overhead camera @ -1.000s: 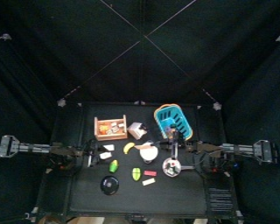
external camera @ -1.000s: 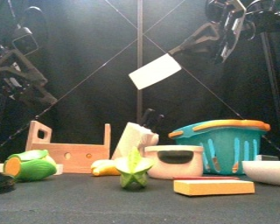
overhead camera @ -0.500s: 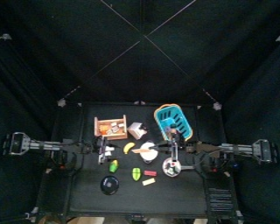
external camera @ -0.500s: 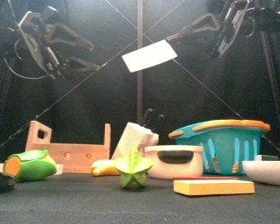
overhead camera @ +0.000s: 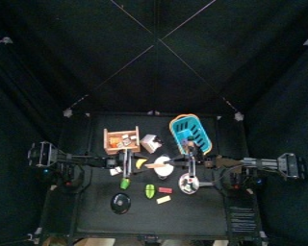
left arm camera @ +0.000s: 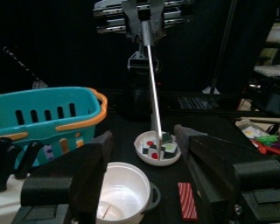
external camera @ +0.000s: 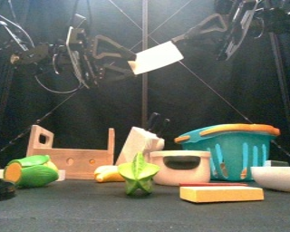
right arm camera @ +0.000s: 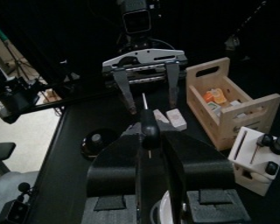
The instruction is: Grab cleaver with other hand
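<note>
The cleaver [external camera: 158,56] hangs high above the table, its white blade slanting down to the left. My right gripper [external camera: 208,29] is shut on its handle from the right. In the right wrist view the cleaver [right arm camera: 157,119] sticks out from the right gripper [right arm camera: 149,133]. My left gripper [external camera: 111,51] is open, its jaws spread just left of the blade's tip, not touching it. In the left wrist view the left gripper [left arm camera: 152,154] is wide open and the cleaver [left arm camera: 154,87] shows edge-on as a thin line straight ahead. From above, both grippers meet over the table's middle [overhead camera: 154,164].
On the table below stand a wooden crate [external camera: 72,154], a knife block [external camera: 141,145], a teal basket [external camera: 227,145], a white bowl [external camera: 278,177], a small bowl [external camera: 181,168], a green star fruit [external camera: 140,177], a yellow block [external camera: 220,193] and a green toy [external camera: 32,170].
My left arm has swung in from the far left towards the cleaver, its open jaws now beside the blade. The right gripper has raised the cleaver and holds it still.
</note>
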You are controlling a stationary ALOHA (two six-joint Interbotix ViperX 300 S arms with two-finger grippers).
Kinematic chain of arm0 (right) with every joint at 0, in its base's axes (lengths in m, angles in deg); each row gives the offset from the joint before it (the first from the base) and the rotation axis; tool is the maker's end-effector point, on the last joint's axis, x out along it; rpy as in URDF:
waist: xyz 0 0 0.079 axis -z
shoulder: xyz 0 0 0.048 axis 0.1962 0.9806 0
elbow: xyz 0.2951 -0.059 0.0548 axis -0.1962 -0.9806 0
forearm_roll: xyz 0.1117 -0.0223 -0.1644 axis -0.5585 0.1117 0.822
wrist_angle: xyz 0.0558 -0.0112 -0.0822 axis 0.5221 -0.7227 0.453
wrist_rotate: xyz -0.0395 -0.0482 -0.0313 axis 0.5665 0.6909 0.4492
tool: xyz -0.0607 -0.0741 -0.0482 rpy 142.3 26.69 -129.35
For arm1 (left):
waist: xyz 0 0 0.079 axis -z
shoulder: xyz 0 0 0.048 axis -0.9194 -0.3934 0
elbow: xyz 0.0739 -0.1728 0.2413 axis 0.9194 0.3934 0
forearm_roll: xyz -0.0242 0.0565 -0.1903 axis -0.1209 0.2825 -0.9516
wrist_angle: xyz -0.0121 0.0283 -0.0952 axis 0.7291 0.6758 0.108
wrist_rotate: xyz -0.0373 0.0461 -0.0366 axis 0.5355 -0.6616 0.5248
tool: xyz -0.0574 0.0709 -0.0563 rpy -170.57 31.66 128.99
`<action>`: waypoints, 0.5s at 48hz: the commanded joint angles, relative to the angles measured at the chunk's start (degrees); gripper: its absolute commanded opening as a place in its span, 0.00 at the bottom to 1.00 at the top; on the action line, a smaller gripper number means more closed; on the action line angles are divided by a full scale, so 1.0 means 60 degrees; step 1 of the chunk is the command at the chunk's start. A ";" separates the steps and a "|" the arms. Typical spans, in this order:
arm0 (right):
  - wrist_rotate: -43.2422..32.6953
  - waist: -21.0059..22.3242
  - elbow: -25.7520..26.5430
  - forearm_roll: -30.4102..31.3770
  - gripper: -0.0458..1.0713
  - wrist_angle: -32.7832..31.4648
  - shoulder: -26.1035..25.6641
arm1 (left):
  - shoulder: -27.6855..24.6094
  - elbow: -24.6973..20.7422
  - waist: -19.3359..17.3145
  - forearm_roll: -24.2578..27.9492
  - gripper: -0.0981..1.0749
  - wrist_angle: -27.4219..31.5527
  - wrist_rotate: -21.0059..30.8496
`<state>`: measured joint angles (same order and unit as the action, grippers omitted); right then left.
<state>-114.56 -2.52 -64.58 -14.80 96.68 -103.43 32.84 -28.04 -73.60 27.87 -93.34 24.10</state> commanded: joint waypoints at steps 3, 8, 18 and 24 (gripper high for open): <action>0.0015 0.0015 0.0088 -0.0029 0.43 0.0073 -0.0044 | 0.0015 -0.0293 0.0015 -0.0029 0.74 -0.0132 -0.0029; -0.0015 0.0059 0.0015 -0.0073 0.43 0.0073 0.0015 | 0.0073 -0.0264 0.0029 -0.0029 0.62 -0.0161 -0.0044; -0.0103 -0.0059 -0.0117 -0.0176 0.43 0.0015 0.0542 | 0.0220 -0.0029 0.0117 0.0088 0.42 -0.0161 -0.0044; -0.0117 -0.0264 0.0029 -0.0352 0.43 -0.0205 0.1113 | 0.0308 0.0176 0.0293 0.0161 0.41 -0.0161 -0.0044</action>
<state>-115.18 -3.23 -65.72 -16.21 96.15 -99.03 33.45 -26.37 -72.37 28.57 -93.52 23.93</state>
